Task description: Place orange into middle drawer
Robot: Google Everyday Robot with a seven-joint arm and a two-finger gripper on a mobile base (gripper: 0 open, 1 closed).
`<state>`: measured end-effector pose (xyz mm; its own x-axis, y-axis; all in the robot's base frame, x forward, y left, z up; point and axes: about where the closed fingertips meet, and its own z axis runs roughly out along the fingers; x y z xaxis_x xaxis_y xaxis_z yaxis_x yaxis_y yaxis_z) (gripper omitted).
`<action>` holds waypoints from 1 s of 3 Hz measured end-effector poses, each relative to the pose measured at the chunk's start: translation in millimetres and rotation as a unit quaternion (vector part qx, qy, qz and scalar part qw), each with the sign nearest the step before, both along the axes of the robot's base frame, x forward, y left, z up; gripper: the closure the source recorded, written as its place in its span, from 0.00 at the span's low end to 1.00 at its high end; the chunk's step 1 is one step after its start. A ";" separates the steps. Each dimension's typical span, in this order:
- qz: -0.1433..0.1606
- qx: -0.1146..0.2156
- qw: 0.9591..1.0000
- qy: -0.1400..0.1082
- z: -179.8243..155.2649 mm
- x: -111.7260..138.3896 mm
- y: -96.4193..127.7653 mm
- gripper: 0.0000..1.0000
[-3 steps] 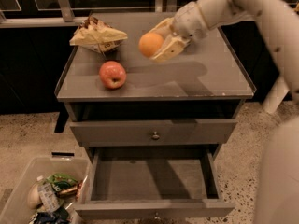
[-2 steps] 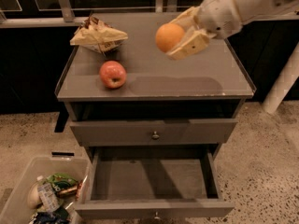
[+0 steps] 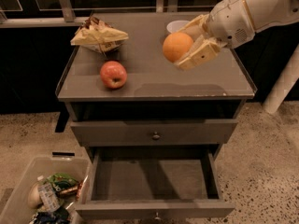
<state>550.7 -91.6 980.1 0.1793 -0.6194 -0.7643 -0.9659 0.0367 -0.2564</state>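
Above the counter's (image 3: 154, 83) right half, the orange (image 3: 176, 45), round, matte and evenly coloured, is clamped between the two pale fingers of the tool (image 3: 185, 48). It hangs clear of the surface, with a white bowl (image 3: 175, 26) just behind it. The white arm reaches in from the upper right, wrist angled down and leftward. Compared with a moment ago, fruit and tool sit slightly higher and nearer the front edge, uncovering the bowl. The apple (image 3: 113, 74) has not moved. The middle drawer (image 3: 152, 180) stands pulled out, well below the fruit.
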 end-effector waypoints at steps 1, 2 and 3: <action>0.006 -0.001 1.000 0.001 -9.0 -31.4 0.5 1.00; -0.019 -0.029 0.999 -0.028 -13.8 -84.2 -7.1 1.00; -0.063 -0.086 0.994 -0.034 -51.9 -118.2 -22.7 1.00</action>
<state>432.6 -114.3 928.2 0.1402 -0.7610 -0.6335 -0.9365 0.1057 -0.3343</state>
